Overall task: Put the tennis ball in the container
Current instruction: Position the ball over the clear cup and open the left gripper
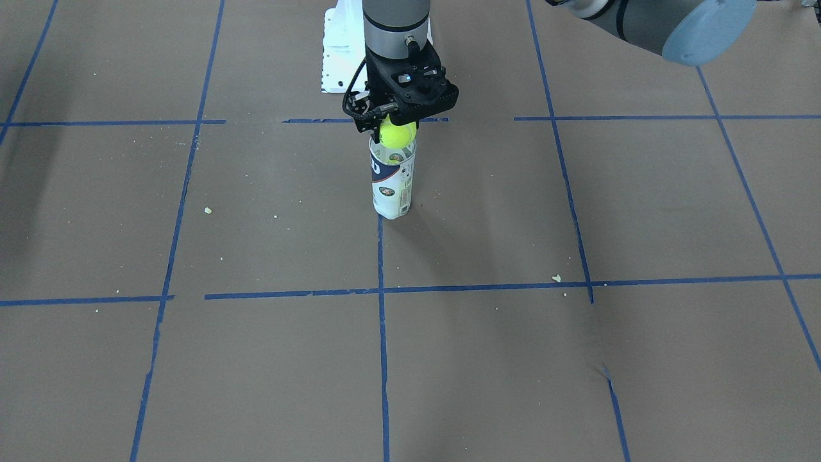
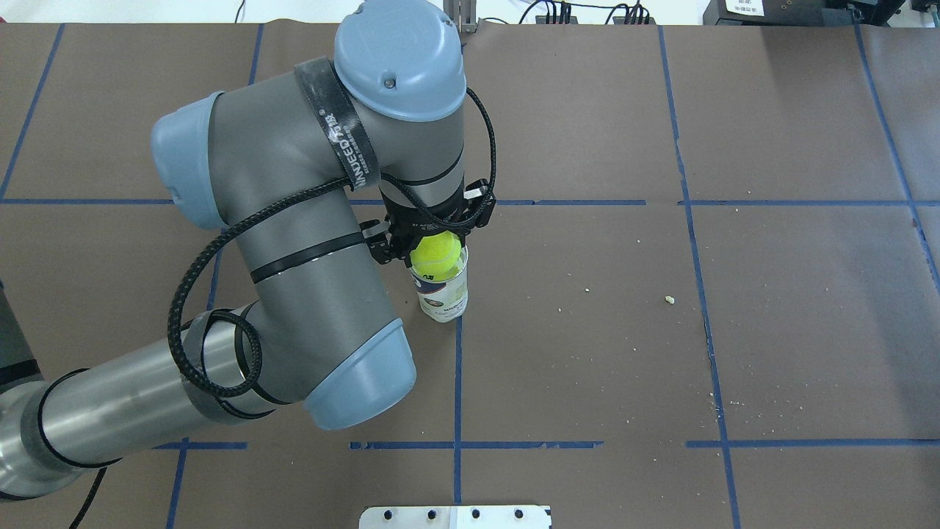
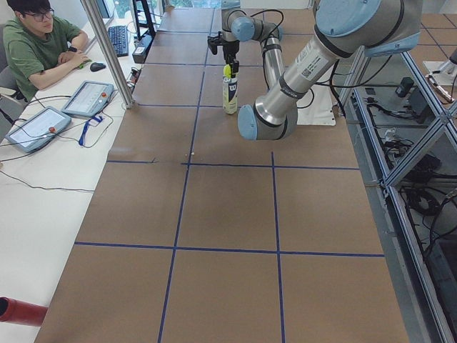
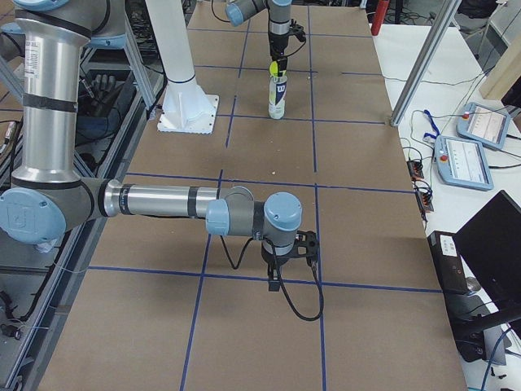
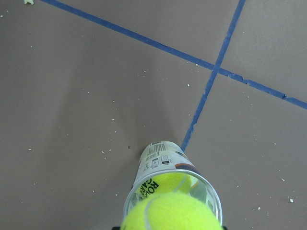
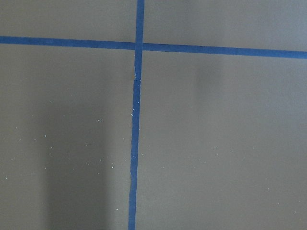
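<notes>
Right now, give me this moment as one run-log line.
left gripper: shut on ball | ball: at tube mouth, not yet in | tube: upright | right gripper: far off, state unclear

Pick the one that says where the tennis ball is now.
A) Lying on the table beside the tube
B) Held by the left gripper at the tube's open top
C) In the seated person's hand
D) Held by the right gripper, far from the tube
B: the left gripper is shut on the ball, which sits right at the open top of the upright tube.
</notes>
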`<state>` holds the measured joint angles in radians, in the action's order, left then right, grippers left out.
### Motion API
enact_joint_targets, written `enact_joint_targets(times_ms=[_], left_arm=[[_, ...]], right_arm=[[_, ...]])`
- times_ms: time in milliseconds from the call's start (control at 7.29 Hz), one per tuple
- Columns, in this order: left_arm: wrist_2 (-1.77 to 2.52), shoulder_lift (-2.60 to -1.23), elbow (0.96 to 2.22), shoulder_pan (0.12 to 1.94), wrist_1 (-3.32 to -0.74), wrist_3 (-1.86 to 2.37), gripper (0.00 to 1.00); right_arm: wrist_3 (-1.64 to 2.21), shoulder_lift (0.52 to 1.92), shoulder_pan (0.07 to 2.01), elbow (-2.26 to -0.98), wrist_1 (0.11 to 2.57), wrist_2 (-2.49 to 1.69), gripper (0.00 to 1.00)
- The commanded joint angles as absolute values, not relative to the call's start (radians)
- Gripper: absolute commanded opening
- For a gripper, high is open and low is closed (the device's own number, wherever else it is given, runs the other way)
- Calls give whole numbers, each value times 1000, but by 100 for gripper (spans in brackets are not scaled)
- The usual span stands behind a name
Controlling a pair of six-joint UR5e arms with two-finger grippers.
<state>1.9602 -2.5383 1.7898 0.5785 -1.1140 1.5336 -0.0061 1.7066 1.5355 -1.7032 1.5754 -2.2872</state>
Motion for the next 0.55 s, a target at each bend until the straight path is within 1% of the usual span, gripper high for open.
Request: enact_joint_targets(times_ms=[0,137,412], left_arm=[[1960,-2537,1790,578,-1115,1532,89],[1960,-2537,1795,580,-1115,1532,100],[1960,-2536,1802,580,-1115,1531,100]], right_arm=[[-6,1706,1536,-1703,1575,-2287,100],[-6,1706,1536,-1703,1575,-2287,100],[-6,1706,1536,-1703,1575,-2287,100]])
